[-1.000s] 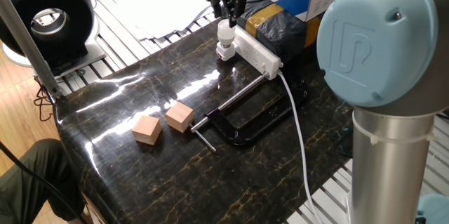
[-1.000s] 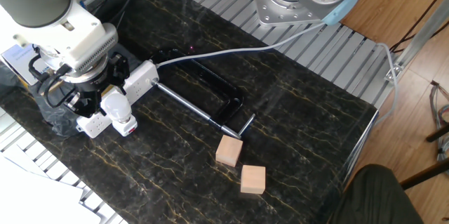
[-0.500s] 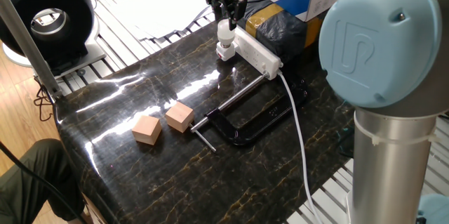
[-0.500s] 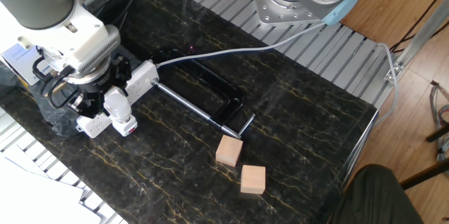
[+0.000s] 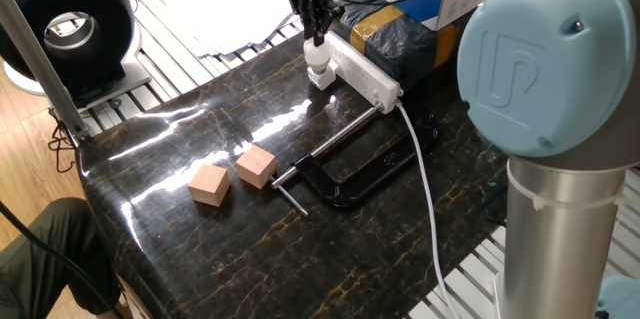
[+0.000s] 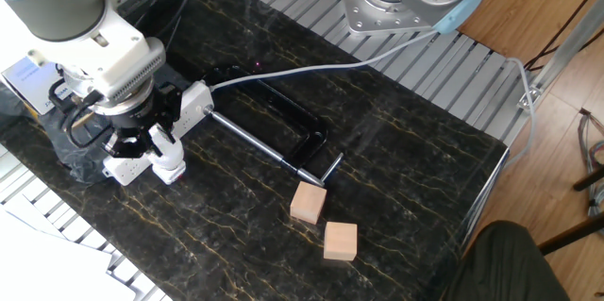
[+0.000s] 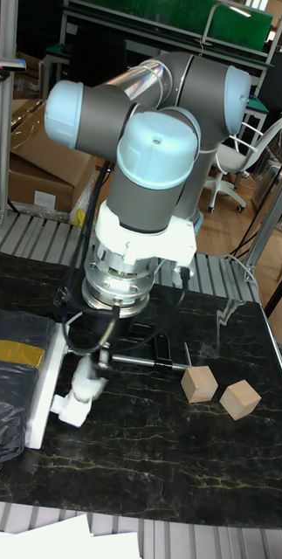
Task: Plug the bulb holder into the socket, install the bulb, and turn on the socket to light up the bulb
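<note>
The white socket point(image 5: 366, 71) lies at the table's back edge, its thick cable point(image 5: 425, 179) running forward. The bulb holder point(image 5: 322, 77) sits at the strip's far end, with the bulb point(image 5: 316, 55) standing in its top. My gripper point(image 5: 317, 35) comes down from above, and its fingers close on the bulb's globe. The other fixed view shows the gripper point(image 6: 159, 137) over the bulb point(image 6: 171, 153), the holder point(image 6: 171, 171) and the socket point(image 6: 193, 103). In the tall view the bulb point(image 7: 87, 381) and holder point(image 7: 69, 410) lean beside the socket point(image 7: 44, 384). The bulb is unlit.
A black clamp point(image 5: 350, 174) with a steel bar lies in front of the socket. Two tan wooden cubes point(image 5: 256, 167) point(image 5: 209, 185) rest left of it. A black-wrapped box point(image 5: 395, 34) stands behind the socket. The arm's base point(image 5: 545, 149) fills the right.
The gripper has turned about its vertical axis. The bulb and holder now lean a little.
</note>
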